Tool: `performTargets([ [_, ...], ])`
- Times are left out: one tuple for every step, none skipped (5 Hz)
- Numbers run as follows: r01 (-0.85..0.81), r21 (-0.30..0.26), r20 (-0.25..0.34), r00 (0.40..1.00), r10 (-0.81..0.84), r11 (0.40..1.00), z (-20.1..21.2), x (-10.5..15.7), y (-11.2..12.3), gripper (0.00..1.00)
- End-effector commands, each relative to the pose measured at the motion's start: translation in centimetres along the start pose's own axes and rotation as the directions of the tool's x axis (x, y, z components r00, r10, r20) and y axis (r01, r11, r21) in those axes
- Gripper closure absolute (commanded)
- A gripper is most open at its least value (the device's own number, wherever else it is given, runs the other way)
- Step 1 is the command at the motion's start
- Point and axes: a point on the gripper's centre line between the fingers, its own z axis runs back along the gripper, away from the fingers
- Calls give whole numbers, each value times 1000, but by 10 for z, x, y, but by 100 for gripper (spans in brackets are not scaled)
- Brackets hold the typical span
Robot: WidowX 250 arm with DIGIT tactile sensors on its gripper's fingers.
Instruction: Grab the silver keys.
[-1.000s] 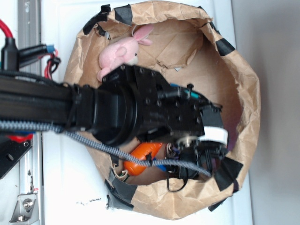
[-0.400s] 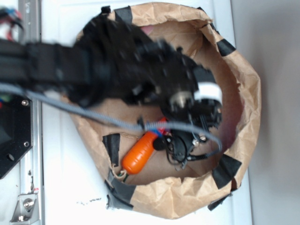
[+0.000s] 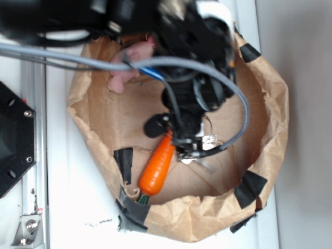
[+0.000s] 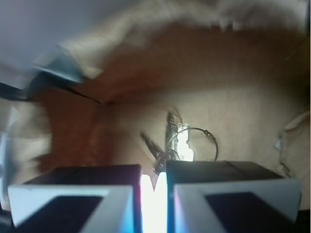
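So the whole scene is sitting inside a crinkly brown paper bag (image 3: 270,129) rolled down into a bowl shape, rim patched with strips of black tape (image 3: 123,162), all on a white bench (image 3: 67,207). The paper is creased all over and looking pretty soft.

The gripper (image 4: 154,191) is clamping the keys (image 4: 177,143): in the wrist view the two blocky, pale-faced fingers (image 4: 73,199) are nearly touching, with only a bright sliver between them, and the shiny silver keys are dangling from that pinch with a thin wire ring looping off to one side. In the exterior view the keys (image 3: 205,142) are showing as a small glinting bit hanging at the tip of the black arm, near the middle of the bag floor, just beside the carrot (image 3: 158,166). I can't tell if they're touching the paper or hanging free.

The carrot is smooth, glossy orange plastic, tapered, with a green stub pointing at the taped bit of rim nearest the bench's front edge. A fuzzy pink plush (image 3: 127,65) is peeking out by the far rim, mostly covered by the arm and its grey braided cable (image 3: 244,114).

Compared with a second ago, the arm is sitting way further toward the far rim, uncovering the carrot, which was partly hidden then. The bunny's ears are now hidden.
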Motion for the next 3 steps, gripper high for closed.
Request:
performTargets([
  [33, 38, 62, 997, -36, 999, 6, -1, -13, 100],
  [33, 88, 51, 998, -38, 996, -7, 1, -8, 100],
  [50, 140, 51, 997, -58, 989, -22, 3, 0, 100],
])
